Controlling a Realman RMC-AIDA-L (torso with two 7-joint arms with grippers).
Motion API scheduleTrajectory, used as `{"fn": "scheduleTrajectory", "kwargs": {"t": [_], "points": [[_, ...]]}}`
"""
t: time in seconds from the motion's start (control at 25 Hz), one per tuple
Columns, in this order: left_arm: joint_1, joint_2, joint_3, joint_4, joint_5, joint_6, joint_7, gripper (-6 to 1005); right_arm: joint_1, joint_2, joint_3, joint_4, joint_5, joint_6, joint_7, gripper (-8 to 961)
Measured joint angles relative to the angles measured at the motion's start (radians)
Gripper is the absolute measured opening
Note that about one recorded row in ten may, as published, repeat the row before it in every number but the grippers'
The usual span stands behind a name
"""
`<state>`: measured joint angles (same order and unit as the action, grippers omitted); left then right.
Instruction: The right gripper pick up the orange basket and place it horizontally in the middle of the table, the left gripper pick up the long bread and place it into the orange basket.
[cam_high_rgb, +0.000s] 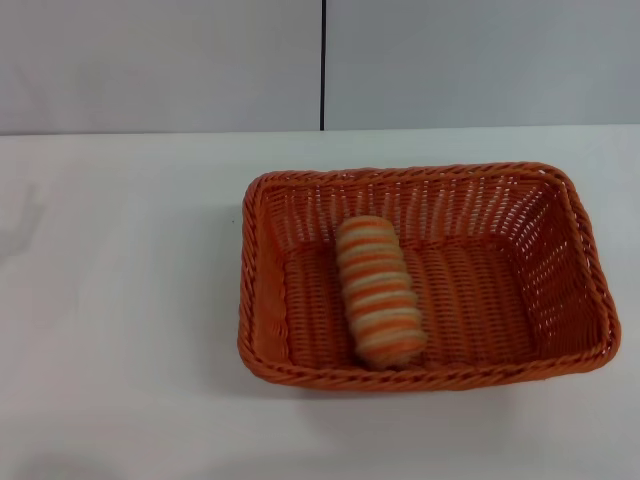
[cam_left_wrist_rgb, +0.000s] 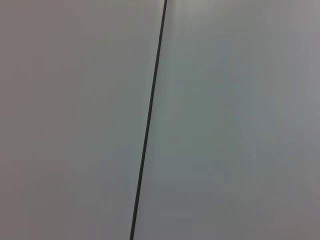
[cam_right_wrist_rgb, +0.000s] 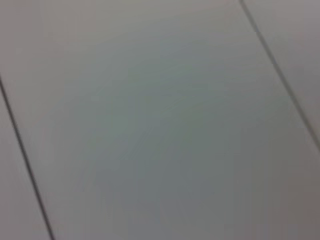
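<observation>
The orange basket (cam_high_rgb: 560, 300) lies with its long side across the white table (cam_high_rgb: 120, 320), a little right of centre in the head view. Inside it rests the long bread (cam_high_rgb: 378, 292), striped orange and cream, lying front to back in the basket's left half. Neither gripper appears in any view. Both wrist views hold only a pale grey wall with thin dark seams.
A grey wall panel with a dark vertical seam (cam_high_rgb: 323, 65) stands behind the table's far edge. Bare tabletop stretches to the left of the basket and in front of it.
</observation>
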<state>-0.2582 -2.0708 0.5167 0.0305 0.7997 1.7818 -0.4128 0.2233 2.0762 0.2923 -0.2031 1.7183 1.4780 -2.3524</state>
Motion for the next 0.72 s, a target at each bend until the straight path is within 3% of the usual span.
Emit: {"fn": "scheduleTrajectory", "kwargs": {"t": [0.72], "points": [[-0.016, -0.002, -0.004, -0.016, -0.002, 0.004, 0.007, 827, 0.020, 0.000, 0.110, 0.074, 0.001, -0.027, -0.104, 595]]}}
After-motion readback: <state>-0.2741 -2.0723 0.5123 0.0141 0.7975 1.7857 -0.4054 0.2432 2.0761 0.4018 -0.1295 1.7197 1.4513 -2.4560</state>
